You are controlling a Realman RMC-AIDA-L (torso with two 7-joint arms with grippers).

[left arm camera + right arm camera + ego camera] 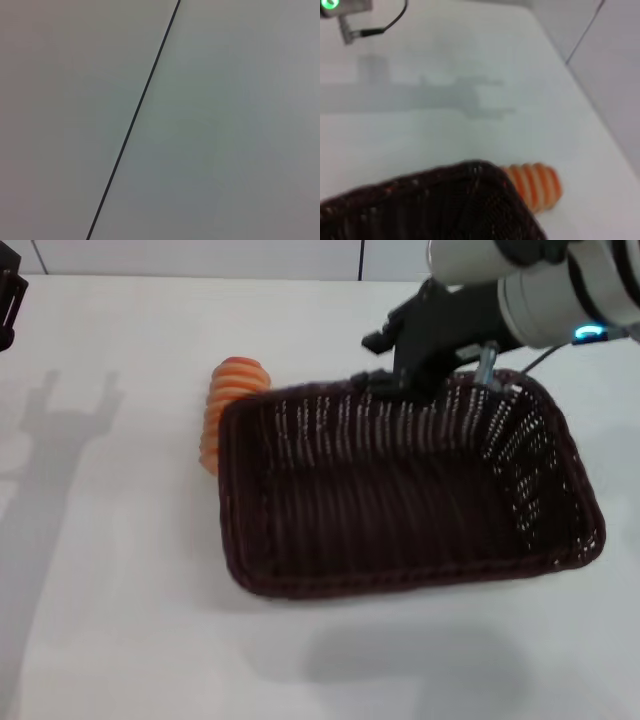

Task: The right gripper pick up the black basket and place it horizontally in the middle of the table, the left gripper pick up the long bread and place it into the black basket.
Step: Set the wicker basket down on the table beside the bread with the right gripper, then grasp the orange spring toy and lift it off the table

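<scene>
The dark woven basket (400, 490) sits mid-frame, open side up, slightly skewed. The orange, cream-striped bread (228, 405) lies against its upper-left corner, partly hidden behind the rim.

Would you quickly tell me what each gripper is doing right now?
Right gripper: part open, moving above the far rim of the black basket.
Left gripper: not in view; only a dark arm part at the head view's left edge.

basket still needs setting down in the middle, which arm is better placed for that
Right. The right gripper is at the basket's far rim, and the basket rests flat on the table. The left gripper is out of view; its wrist camera shows only blank panels.
</scene>
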